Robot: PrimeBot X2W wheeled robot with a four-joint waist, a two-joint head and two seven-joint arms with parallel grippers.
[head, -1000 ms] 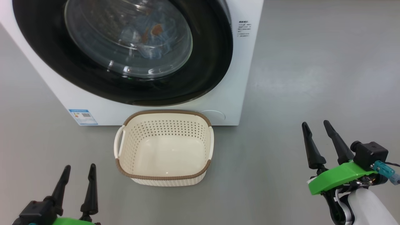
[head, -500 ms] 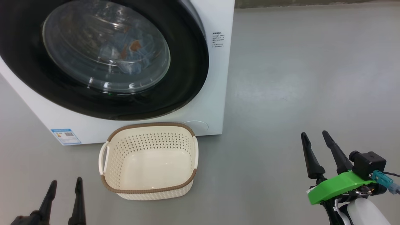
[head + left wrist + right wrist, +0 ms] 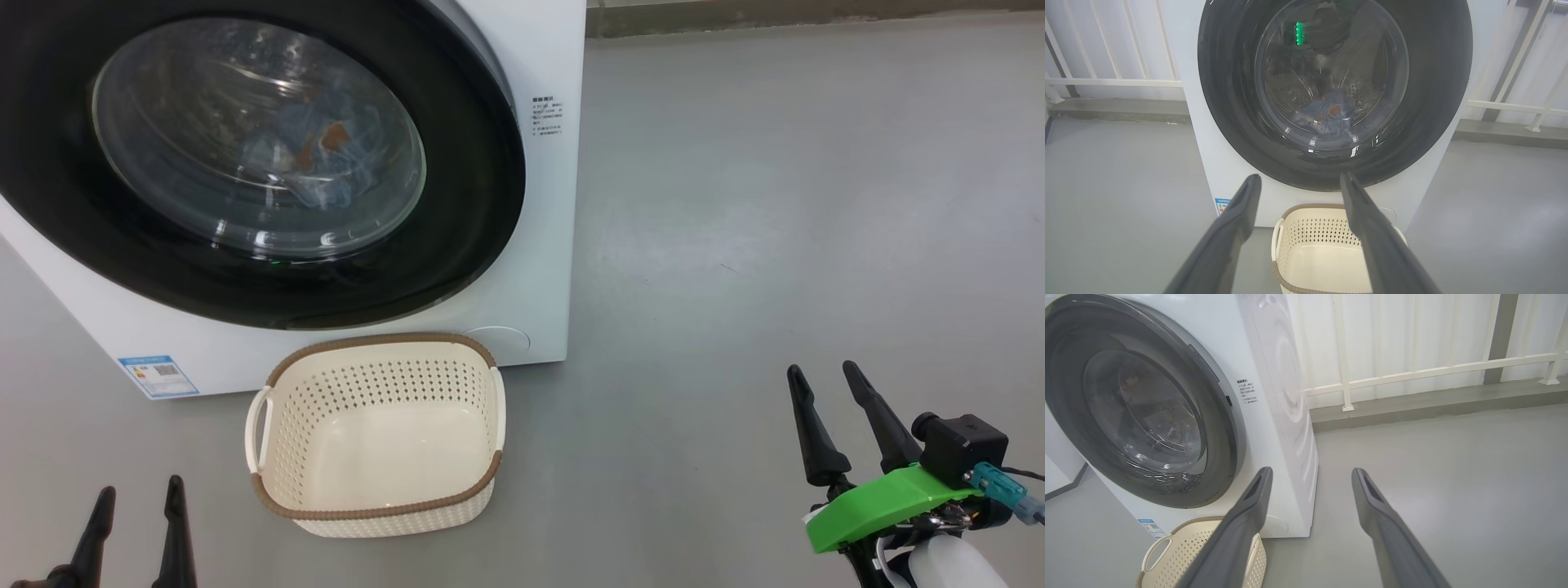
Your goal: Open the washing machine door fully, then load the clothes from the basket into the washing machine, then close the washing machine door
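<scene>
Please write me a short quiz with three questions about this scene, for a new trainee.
1. True or false: the basket holds clothes.
2. Where are the blue clothes? A) on the floor B) behind the shut washing machine door C) in the basket
3. Fill in: the left end effector and the right end effector are both ____.
Key: 1 false; 2 B; 3 open.

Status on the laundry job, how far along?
Done: the clothes lie behind the glass of the washing machine door, which looks shut, and the basket is empty. In hand: nothing; the left pincer and right pincer are open, clear of the door. Left: nothing visible.
</scene>
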